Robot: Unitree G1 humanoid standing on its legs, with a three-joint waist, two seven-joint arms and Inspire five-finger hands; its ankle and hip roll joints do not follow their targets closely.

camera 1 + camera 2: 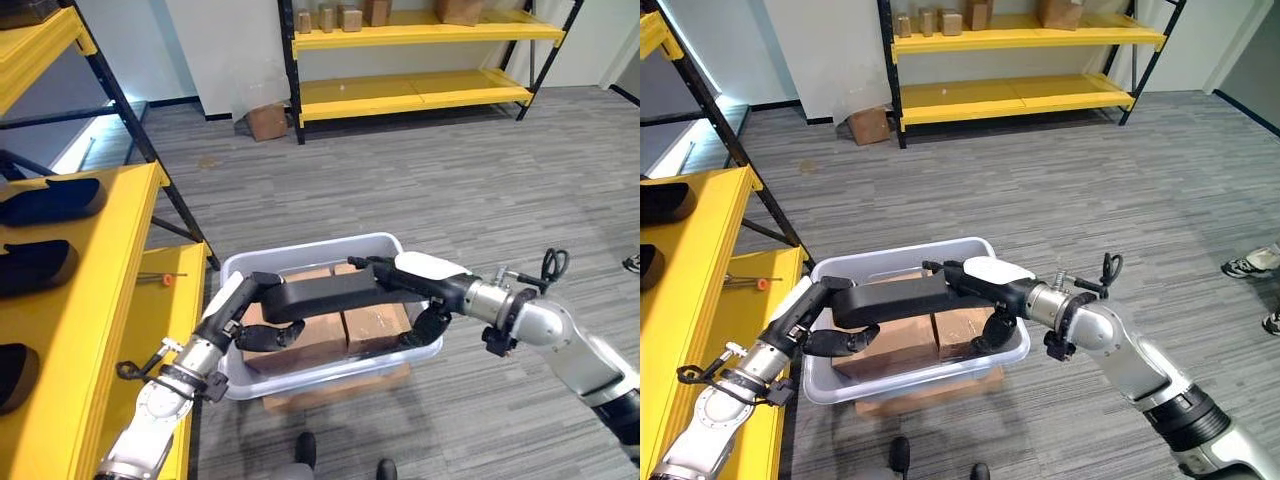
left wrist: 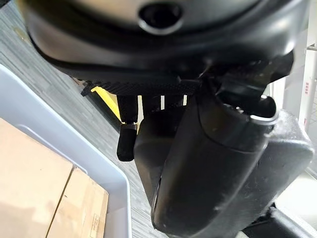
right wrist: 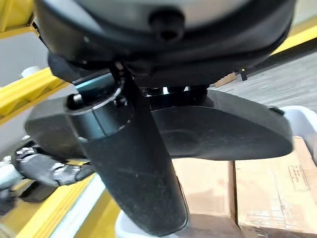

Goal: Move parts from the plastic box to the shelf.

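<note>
- Left hand (image 1: 262, 318), nearest the camera at the lower left: fingers curled over one end of a long black moulded plastic part (image 1: 325, 292), thumb underneath that end, so it is clamped on the part.
- Just left of the left hand: yellow metal shelf (image 1: 120, 300) with a black frame. Dark curved parts (image 1: 35, 265), similar in look, already lie on its upper level; a small orange-tipped tool (image 1: 165, 279) lies on the lower board.
- Between the two hands: the black part is held roughly level, lifted over the pale translucent plastic box (image 1: 310, 250), not resting in it.
- Look of the part: matte black, elongated, smooth rounded edges, slightly curved, wider toward the right hand's end in the right wrist view.
- Handling, a judgement: seems stiff and fairly light, holds its shape with no sag across the span. The smooth surface may slip. Its length makes it awkward, so a grip at both ends suits it; keep it level when swinging toward the shelf.
- Under the part, below both hands: brown cardboard boxes (image 1: 375, 325) packed side by side inside the plastic box, which sits on another flat cardboard piece (image 1: 330, 388) on the grey carpet floor (image 1: 450, 170).
- Right hand (image 1: 420, 285), at the other end of the part: fingers on top, thumb beneath, opening to let go of the part.
- Far behind both hands: second yellow shelf unit (image 1: 420, 90) with small brown boxes.
</note>
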